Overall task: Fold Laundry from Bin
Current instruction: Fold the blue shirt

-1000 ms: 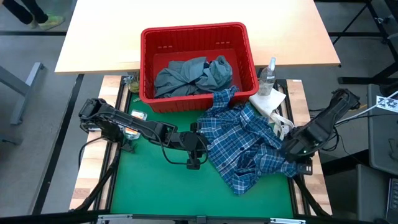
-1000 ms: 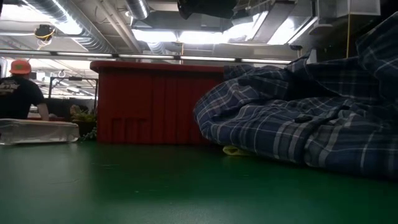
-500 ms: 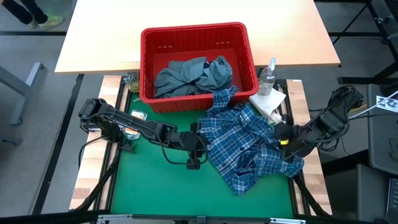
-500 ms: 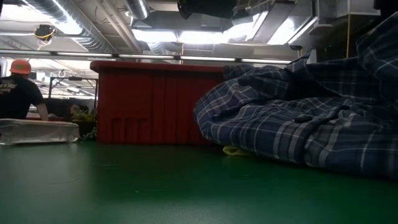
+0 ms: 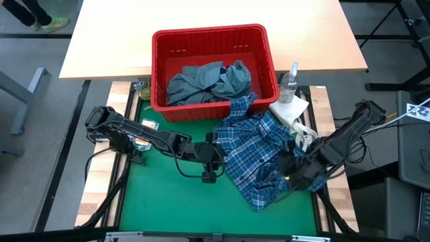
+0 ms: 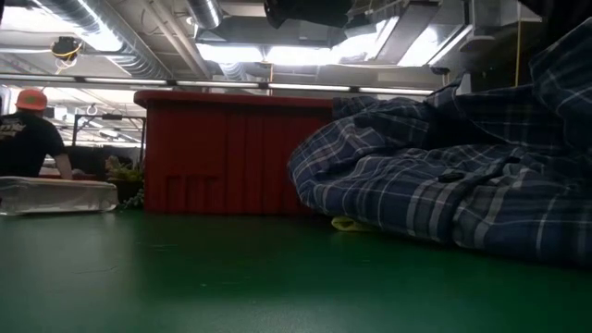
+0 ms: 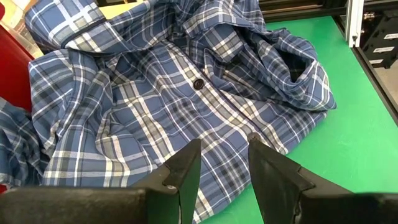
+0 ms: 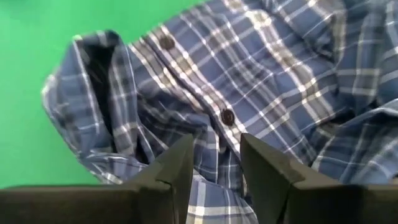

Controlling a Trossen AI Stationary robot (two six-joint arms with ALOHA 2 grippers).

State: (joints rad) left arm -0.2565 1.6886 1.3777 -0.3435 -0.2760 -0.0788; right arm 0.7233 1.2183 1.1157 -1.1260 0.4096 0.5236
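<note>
Laundry, operator: your crumpled blue-white plaid shirt (image 5: pixel 265 158) sprawls on the green desk (image 5: pixel 168 202) against the red slotted plastic bin (image 5: pixel 213 42) holding a grey-blue garment (image 5: pixel 208 81), with your left claw (image 5: pixel 209 163) and right claw (image 5: pixel 290 176) both parted, empty, at its edges.

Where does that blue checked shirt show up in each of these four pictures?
High view: checked shirt right of centre, below the red basket.
Low view: shirt fills the right side, beside the basket.
Left wrist view: fills most of the picture.
Right wrist view: fills most of it.
Shared landmark: green mat.
</note>
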